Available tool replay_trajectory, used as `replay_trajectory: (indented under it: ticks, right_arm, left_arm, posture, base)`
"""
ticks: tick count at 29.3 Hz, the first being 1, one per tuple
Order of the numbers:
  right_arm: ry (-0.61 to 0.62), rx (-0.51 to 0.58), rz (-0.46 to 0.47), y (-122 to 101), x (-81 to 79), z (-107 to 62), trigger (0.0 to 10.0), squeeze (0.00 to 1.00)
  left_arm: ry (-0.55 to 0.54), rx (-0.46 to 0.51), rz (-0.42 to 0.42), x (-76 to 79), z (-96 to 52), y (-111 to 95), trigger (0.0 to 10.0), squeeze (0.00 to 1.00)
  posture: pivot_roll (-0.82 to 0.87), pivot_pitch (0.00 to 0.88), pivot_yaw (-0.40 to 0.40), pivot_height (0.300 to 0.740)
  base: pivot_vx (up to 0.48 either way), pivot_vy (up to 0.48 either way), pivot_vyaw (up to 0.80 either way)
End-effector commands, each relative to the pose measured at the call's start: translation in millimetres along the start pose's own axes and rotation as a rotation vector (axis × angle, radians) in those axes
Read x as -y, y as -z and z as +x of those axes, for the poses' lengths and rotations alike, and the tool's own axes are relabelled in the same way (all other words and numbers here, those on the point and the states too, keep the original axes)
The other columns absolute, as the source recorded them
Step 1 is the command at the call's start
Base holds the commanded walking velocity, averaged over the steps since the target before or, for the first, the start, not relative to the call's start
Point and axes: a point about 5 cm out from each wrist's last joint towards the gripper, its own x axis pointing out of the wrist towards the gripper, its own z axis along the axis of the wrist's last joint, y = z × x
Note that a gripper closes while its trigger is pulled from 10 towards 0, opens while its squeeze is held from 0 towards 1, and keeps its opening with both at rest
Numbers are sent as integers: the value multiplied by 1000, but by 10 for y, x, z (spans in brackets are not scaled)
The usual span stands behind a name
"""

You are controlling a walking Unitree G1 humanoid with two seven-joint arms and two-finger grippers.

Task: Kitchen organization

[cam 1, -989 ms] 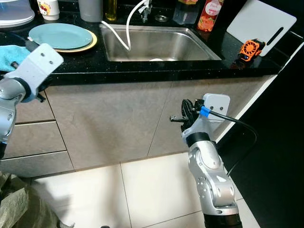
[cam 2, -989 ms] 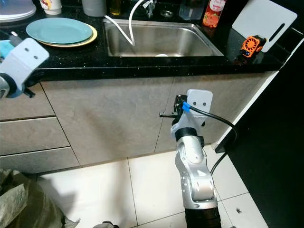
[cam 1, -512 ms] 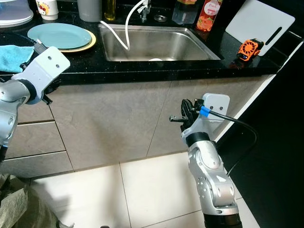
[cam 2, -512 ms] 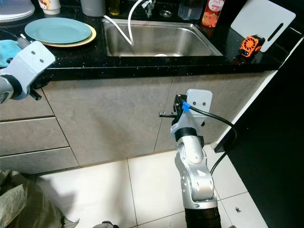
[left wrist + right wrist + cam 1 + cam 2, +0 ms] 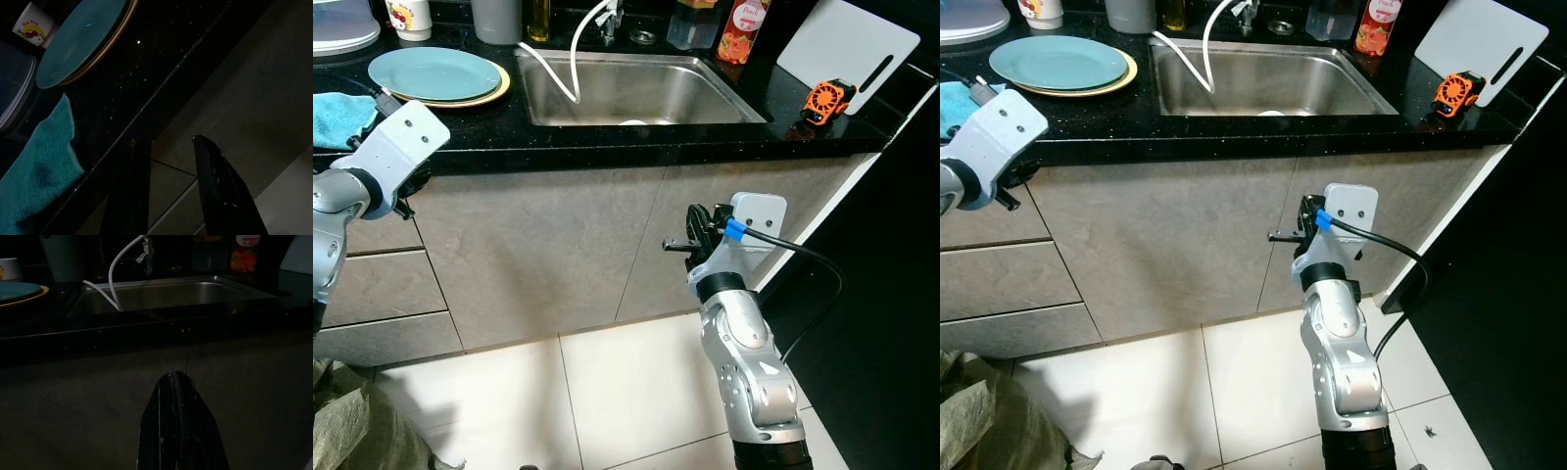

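Left gripper (image 5: 168, 147) at the counter (image 5: 607, 147) edge, fingers apart, holding nothing; teal cloth (image 5: 337, 113) and teal plate (image 5: 435, 73) lie on top nearby. Right gripper (image 5: 171, 379) pinched closed, empty, facing the cabinet below the sink (image 5: 636, 93).

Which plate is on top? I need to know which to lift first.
The teal plate is on top. The yellow plate lies under it, with just its rim showing around the teal one's edge.
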Motion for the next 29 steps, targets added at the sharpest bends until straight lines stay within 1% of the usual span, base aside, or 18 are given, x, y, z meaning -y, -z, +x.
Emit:
replay_trajectory:
  ticks: [1,29]
  right_arm:
    - [2,-29,7,49,-1,-12,10000,0]
    - [5,-28,6,52,4,-19,10000,0]
  left_arm:
    - [3,1,-1,2,-1,12,10000,0]
    - [2,-1,0,-3,6,52,10000,0]
  posture:
    - [256,97,-92,740]
    - [249,93,-88,740]
  base:
    - [0,0,0]
    - [0,0,0]
